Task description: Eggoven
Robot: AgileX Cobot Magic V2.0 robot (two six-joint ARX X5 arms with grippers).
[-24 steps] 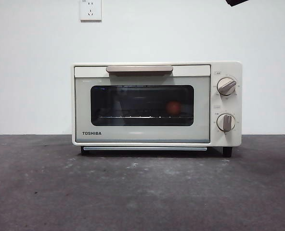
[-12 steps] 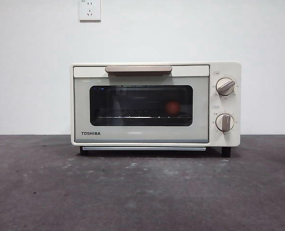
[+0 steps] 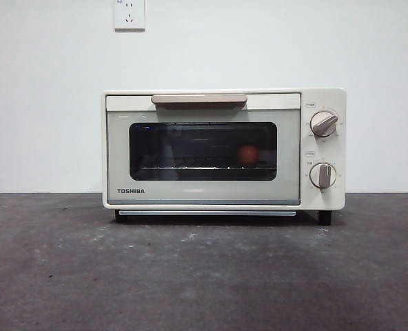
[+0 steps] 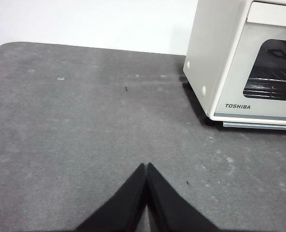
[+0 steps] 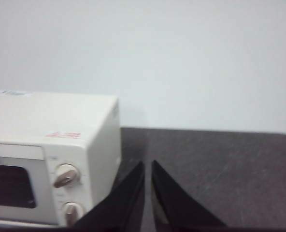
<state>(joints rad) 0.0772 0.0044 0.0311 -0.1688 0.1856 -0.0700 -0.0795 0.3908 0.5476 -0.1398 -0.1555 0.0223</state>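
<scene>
Table (image 3: 204, 276): dark grey, toaster oven (image 3: 204, 193) at far centre, door closed. Egg (image 3: 248, 154) inside on rack, right of centre, seen through window. Left gripper (image 4: 147, 166): jaws pressed together, empty, above bare table left of oven. Right gripper (image 5: 148, 164): jaws nearly touching, empty, right of oven.

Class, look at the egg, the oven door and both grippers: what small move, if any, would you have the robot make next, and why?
Probably none beyond keeping both arms back. The egg sits on the rack behind the glass of the oven, whose door is shut. The left gripper and right gripper are both shut, hold nothing, and are clear of the oven. The job looks done.
</scene>
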